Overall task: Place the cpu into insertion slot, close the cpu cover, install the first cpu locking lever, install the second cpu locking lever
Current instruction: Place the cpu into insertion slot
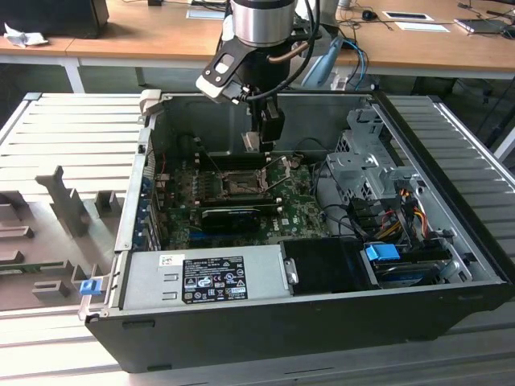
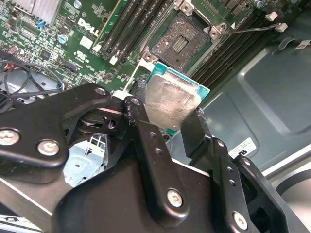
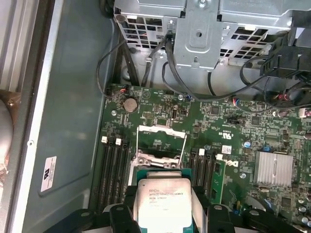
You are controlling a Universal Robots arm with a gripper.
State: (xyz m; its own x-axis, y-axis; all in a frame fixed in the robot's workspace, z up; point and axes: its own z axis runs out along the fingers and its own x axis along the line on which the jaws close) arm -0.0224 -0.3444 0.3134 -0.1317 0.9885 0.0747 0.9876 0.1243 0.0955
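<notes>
One large open computer case (image 1: 322,322) is lying on its side in the exterior view, and its walls are closing in the work area on all four sides. Your arm is coming in from above. On the exterior view's right, a metal drive cage (image 1: 366,157) and a bundle of cables (image 1: 394,205) are taking up much of the room. The grey power supply (image 1: 201,277) is filling the near edge.

Between them the green board (image 1: 298,213) is lying flat on the case floor. A long black card (image 1: 229,217) with a ribbed top is standing on it, just beside the socket on the near side. Rows of memory slots (image 3: 114,170) are running along both sides of the socket.

The insertion slot (image 2: 182,36) is sitting near the middle of the board, and its dark contact grid is lying bare. The cpu cover (image 3: 163,128) seems to be standing up at one edge of the slot, not lying over it. A thin locking lever (image 2: 252,30) is sticking out free beside the slot.

Your gripper (image 2: 170,124) is hanging above the slot, apart from it. Its black fingers (image 2: 146,141) are spread wide and are pressing on two opposite edges of the cpu (image 2: 170,97). You are holding the chip in the air with its silvery face toward both wrist cameras, and it is not yet touching the slot.
</notes>
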